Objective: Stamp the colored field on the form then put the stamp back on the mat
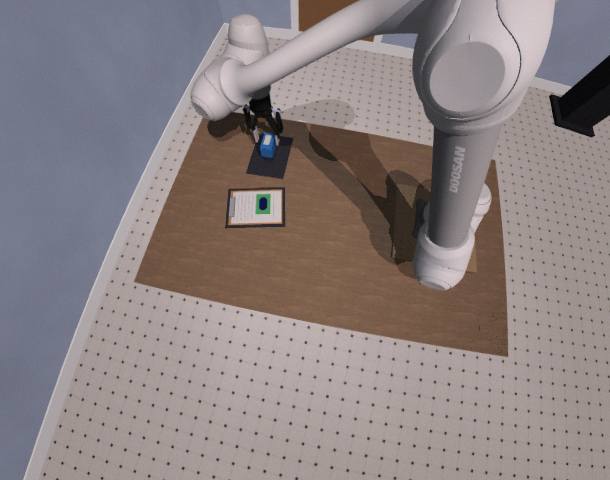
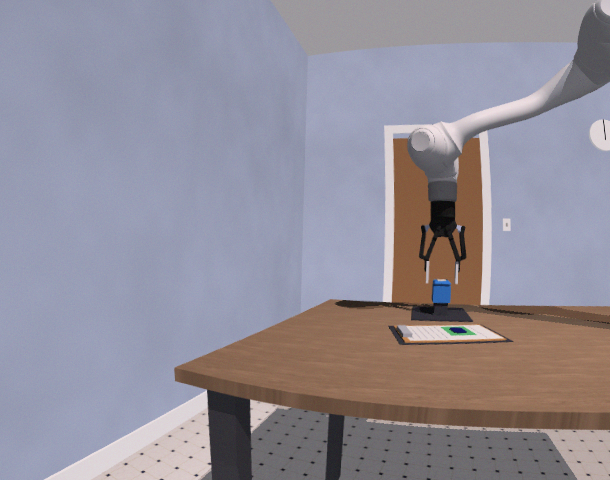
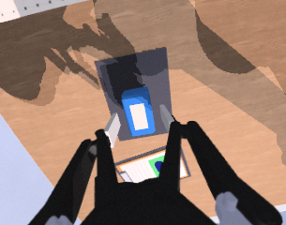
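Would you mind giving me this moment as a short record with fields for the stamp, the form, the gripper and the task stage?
stamp: blue, upright on the dark mat
form: on a clipboard, green field bears a dark blue mark
gripper: open, above the stamp, not touching it
stage: stamp set back on the mat, released

A plain office-like room is showing here: pale blue walls (image 2: 140, 206) are meeting at a corner, with a brown door (image 2: 411, 217) in a white frame, a light switch (image 2: 506, 224) beside it and a round wall clock (image 2: 604, 134). A rectangular wooden worktop (image 2: 346, 372) is carrying a clipboard (image 2: 403, 338) with a form, over a dotted tile floor (image 1: 295, 413).
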Controlling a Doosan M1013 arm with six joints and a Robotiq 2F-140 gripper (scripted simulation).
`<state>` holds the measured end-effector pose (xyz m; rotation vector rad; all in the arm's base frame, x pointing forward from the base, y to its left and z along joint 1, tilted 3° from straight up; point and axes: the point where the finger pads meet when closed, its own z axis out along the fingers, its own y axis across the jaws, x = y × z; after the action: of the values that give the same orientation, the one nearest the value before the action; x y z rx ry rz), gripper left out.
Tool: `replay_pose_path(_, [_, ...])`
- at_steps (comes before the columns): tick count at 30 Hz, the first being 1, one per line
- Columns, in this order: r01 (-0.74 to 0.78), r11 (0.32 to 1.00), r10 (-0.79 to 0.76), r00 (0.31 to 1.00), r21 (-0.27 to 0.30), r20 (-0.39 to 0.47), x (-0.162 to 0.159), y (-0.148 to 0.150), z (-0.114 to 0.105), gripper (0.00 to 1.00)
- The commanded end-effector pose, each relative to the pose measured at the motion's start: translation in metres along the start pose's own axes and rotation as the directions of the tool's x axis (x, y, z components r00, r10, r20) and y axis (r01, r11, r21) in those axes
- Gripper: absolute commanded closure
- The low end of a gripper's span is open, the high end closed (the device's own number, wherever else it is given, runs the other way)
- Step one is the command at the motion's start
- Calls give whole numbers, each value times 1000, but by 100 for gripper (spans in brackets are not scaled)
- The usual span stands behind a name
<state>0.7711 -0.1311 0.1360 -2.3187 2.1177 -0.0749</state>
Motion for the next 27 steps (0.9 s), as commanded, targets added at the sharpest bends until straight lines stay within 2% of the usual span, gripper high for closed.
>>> replay_pose_path(1, [0, 1000, 0, 1000, -1, 0, 0, 0, -16, 45])
replay_pose_path(4, [0, 1000, 0, 1000, -1, 0, 0, 0, -38, 45])
replay_pose_path(27, [0, 1000, 0, 1000, -1, 0, 0, 0, -39, 45])
